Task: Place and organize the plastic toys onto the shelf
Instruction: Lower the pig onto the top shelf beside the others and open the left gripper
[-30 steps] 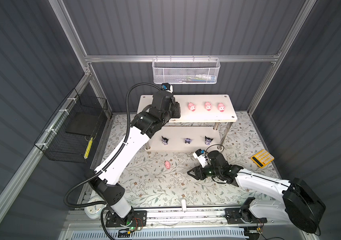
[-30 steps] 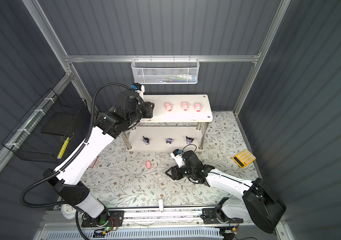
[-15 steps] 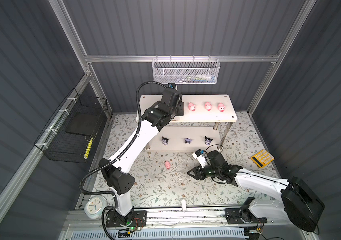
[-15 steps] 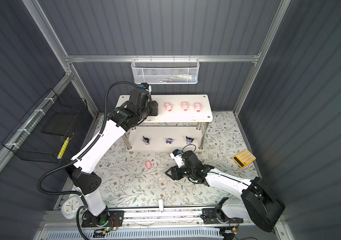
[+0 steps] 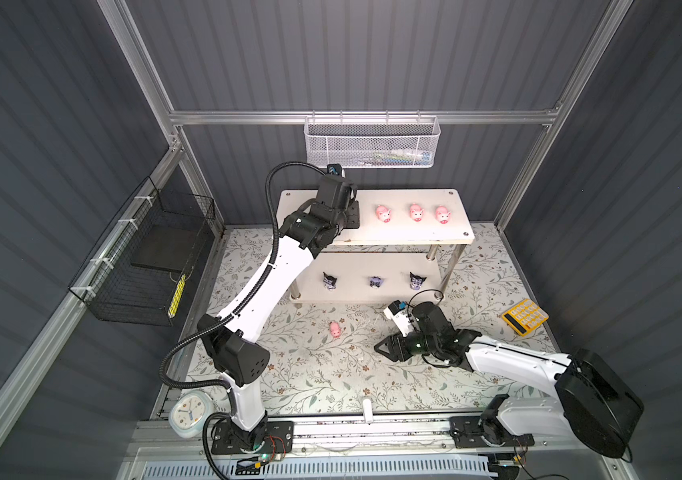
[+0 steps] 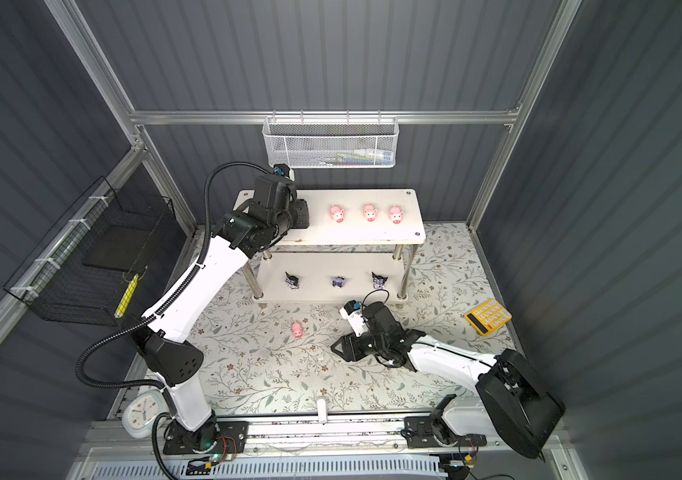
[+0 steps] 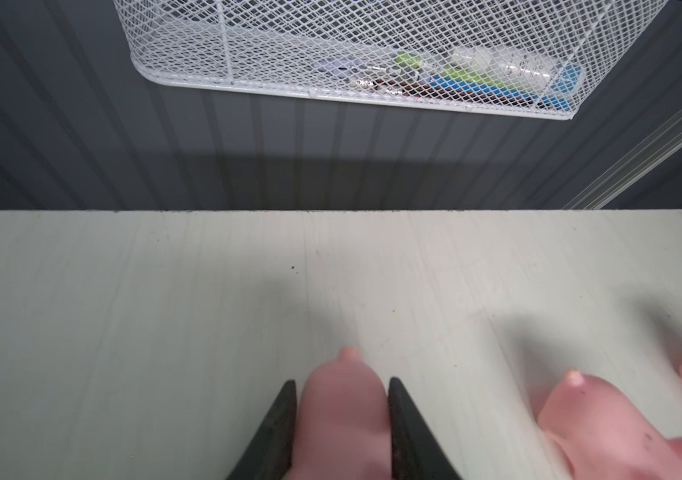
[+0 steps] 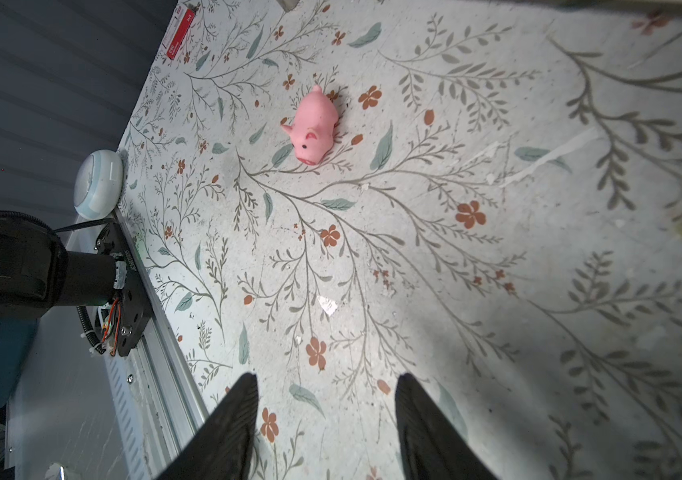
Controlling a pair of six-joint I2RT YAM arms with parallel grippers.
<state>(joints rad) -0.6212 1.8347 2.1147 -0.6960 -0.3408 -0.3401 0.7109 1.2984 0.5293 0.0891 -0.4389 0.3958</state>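
Pig point(image 7: 341, 419) pinched in our left gripper point(image 7: 341, 384) sits beside the shelved pigs point(image 7: 605, 424); our open, empty right gripper point(image 8: 327, 378) faces the floor pig point(image 8: 315, 124).

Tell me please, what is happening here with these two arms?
The left gripper holds a small pink plastic pig at the top board of the white two-tier shelf, beside three pigs standing there. Three black-and-purple eared figures stand on the lower board. One more pink pig is on the floral mat, ahead of the open, empty right gripper.
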